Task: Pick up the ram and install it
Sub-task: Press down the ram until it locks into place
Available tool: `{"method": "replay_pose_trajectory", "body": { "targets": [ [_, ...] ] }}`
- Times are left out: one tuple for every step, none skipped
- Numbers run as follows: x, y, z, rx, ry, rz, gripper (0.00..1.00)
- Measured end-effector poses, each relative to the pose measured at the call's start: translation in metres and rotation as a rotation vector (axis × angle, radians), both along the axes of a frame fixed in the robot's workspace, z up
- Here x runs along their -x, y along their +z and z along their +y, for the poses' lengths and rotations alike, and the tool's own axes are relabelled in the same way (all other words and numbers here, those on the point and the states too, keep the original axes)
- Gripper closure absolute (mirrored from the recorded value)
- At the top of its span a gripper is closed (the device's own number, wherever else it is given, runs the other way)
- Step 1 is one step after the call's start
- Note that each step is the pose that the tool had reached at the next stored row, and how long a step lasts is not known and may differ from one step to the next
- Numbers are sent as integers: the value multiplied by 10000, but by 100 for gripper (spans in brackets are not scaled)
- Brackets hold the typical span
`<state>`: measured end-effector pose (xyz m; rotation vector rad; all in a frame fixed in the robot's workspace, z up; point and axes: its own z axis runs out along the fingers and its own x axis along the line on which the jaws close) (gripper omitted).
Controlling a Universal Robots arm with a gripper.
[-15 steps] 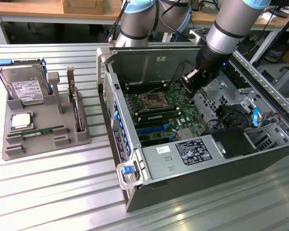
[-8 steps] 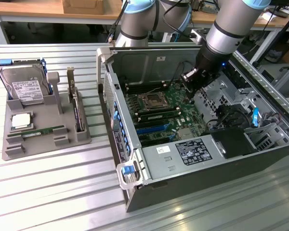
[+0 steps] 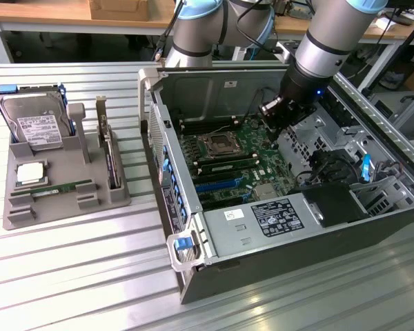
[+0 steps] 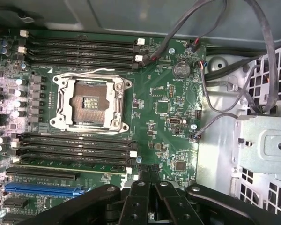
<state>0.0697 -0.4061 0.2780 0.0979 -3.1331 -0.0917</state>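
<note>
Ribbed bare-metal table (image 3: 69, 276), matt green motherboard (image 4: 168, 93)

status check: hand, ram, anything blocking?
Hand shut, empty, over the motherboard inside the case. Ram standing in the grey tray outside the case, untouched. Nothing seen blocking the memory slots.

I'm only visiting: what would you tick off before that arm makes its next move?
1. Ram standing on edge in the tray: ok.
2. Claw gripping the ram: not ok; it is shut with nothing in it.
3. Claw near the ram: not ok; it hangs over the motherboard inside the case.
4. Upper slots free: ok.
5. Lower slots all free: cannot tell.
</note>
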Motion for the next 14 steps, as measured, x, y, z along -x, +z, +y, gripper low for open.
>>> {"method": "replay_pose_trajectory", "body": {
  "targets": [
    [0, 0, 0, 0, -153, 0, 89],
    [0, 0, 0, 0, -287, 0, 89],
    [0, 0, 0, 1, -404, 0, 89],
    [0, 0, 0, 1, -567, 0, 89],
    [0, 0, 0, 1, -689, 0, 89],
    [0, 0, 0, 0, -837, 0, 89],
    [0, 0, 0, 0, -974, 0, 89],
    [0, 0, 0, 1, -1078, 0, 89],
    [0, 0, 0, 0, -1079, 0, 89],
    [0, 0, 0, 0, -1079, 0, 89],
    [0, 0, 0, 0, -1079, 0, 89],
    [0, 0, 0, 1, -1079, 0, 89],
    [0, 0, 0, 0, -1079, 0, 89],
    [0, 0, 0, 0, -1079, 0, 89]
  ]
}}
